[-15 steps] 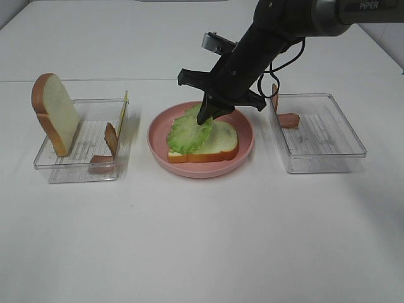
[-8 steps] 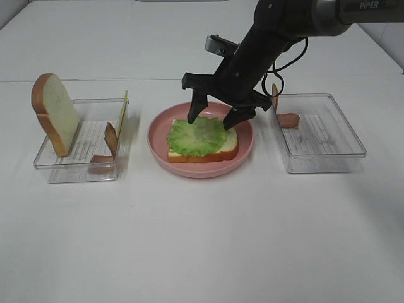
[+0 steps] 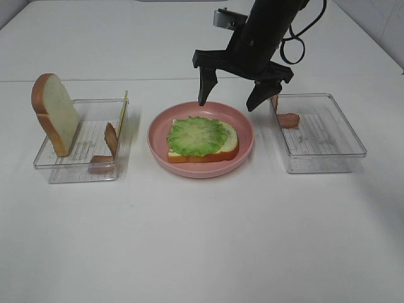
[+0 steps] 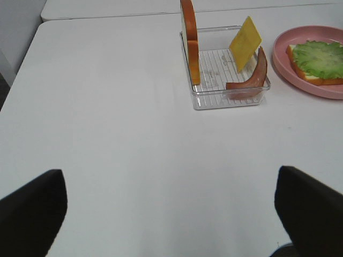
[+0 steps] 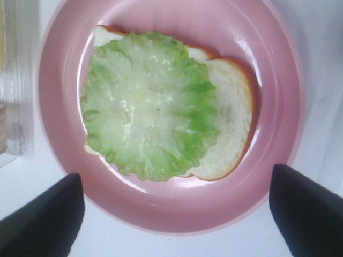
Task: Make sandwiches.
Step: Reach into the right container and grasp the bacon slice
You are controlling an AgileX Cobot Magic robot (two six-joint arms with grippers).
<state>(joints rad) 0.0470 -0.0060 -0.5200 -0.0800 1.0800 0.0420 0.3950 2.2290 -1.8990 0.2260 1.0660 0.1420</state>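
A bread slice (image 3: 226, 144) with a green lettuce leaf (image 3: 197, 135) on top lies on the pink plate (image 3: 246, 129); both show in the right wrist view (image 5: 230, 112) (image 5: 150, 123). My right gripper (image 3: 231, 101) hangs open and empty above the plate's far side. A second bread slice (image 3: 55, 113) stands upright in the left clear tray (image 3: 76, 167), with a yellow cheese square (image 3: 124, 107) and a brown meat strip (image 3: 111, 137). My left gripper (image 4: 171, 209) is open over bare table, away from that tray.
A clear tray (image 3: 319, 132) at the right holds a piece of meat (image 3: 289, 119) near its far left corner. The pink plate also shows at the edge of the left wrist view (image 4: 284, 59). White table all around.
My right gripper let go of the lettuce, which now lies flat on the bread, opened wide and rose up and back above the plate.
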